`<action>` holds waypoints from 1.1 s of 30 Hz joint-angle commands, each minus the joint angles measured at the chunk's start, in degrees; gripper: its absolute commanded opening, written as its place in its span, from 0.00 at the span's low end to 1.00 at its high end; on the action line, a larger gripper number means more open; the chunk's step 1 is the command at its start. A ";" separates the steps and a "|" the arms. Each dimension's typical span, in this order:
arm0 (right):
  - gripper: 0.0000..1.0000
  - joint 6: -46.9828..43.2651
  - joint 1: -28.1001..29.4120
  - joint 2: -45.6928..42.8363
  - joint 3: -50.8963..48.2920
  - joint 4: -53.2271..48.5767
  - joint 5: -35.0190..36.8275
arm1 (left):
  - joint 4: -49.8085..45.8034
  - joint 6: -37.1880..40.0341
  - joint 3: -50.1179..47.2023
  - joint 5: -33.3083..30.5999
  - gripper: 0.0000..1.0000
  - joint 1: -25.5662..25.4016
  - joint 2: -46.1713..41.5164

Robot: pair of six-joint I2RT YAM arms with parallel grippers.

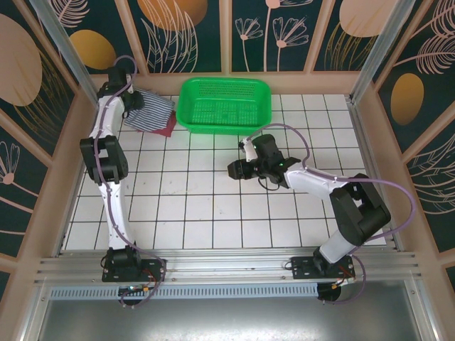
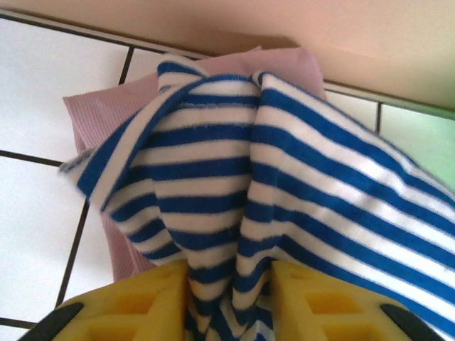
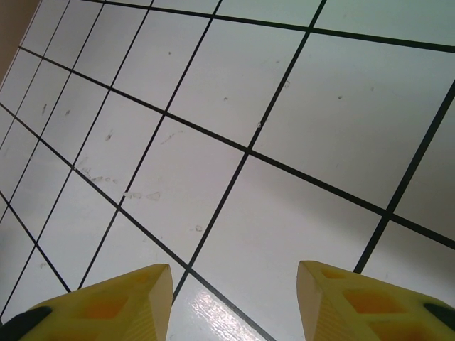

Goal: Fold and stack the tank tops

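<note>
Striped tank top, a soft navy-and-white knit, is lying rumpled in the far-left corner over the ribbed mauve-pink top. Maroon top is poking out at its edge, just beside the green mesh basket. Left arm is reaching far. Left gripper has striped cloth bunching between its yellow fingers; can't tell whether it's clamping or loose. Right gripper is hovering over the bare white tiled table, jaws apart, nothing between.

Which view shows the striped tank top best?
Left wrist: the striped tank top fills most of the frame, stripes sharp, bunched between the fingers of the left gripper, over the pink top. Top external shows it small in the far-left corner, partly behind the left arm.
</note>
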 commanded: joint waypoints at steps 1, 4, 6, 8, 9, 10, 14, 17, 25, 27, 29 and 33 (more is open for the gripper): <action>0.50 -0.66 -0.65 -0.24 3.06 -2.82 2.55 | 0.59 -0.82 1.31 -1.98 0.45 0.42 0.83; 0.50 -0.30 -2.22 -1.31 3.98 -3.84 3.09 | 0.55 -0.23 2.95 -5.72 0.59 0.42 -0.66; 0.51 -0.41 -3.71 -2.78 4.33 -4.27 3.43 | -0.29 0.61 3.18 -9.33 0.74 0.43 -3.18; 0.52 -1.45 -4.69 -5.02 4.34 -4.45 4.40 | -1.92 1.29 0.73 -11.91 0.84 0.49 -7.13; 0.53 -2.49 -6.37 -6.09 4.21 -4.64 5.09 | -2.47 1.49 -1.70 -12.26 0.85 0.43 -9.91; 0.55 -3.26 -7.56 -7.18 4.08 -4.93 6.13 | -2.07 1.58 -5.62 -12.02 0.86 0.42 -13.23; 0.69 -6.11 -13.42 -11.53 1.80 -3.85 9.09 | 4.62 0.16 -24.97 -9.33 0.90 0.38 -28.58; 0.86 -7.55 -18.73 -15.11 -1.63 0.07 12.39 | 14.25 -2.81 -44.30 -4.58 0.93 0.20 -41.22; 0.99 -11.60 -33.51 -20.07 -15.86 17.33 11.94 | 43.02 -7.21 -85.69 -16.23 0.99 -5.58 -61.29; 0.99 -11.77 -36.99 -20.31 -19.92 21.87 11.48 | 50.75 -7.66 -92.64 -19.09 0.99 -6.79 -63.36; 0.99 -12.73 -39.30 -21.39 -24.10 27.40 12.46 | 57.01 -7.68 -97.95 -21.48 0.99 -7.48 -63.57; 0.99 -13.61 -41.60 -21.71 -31.37 39.62 13.12 | 61.47 -8.12 -101.81 -27.57 0.99 -8.11 -60.61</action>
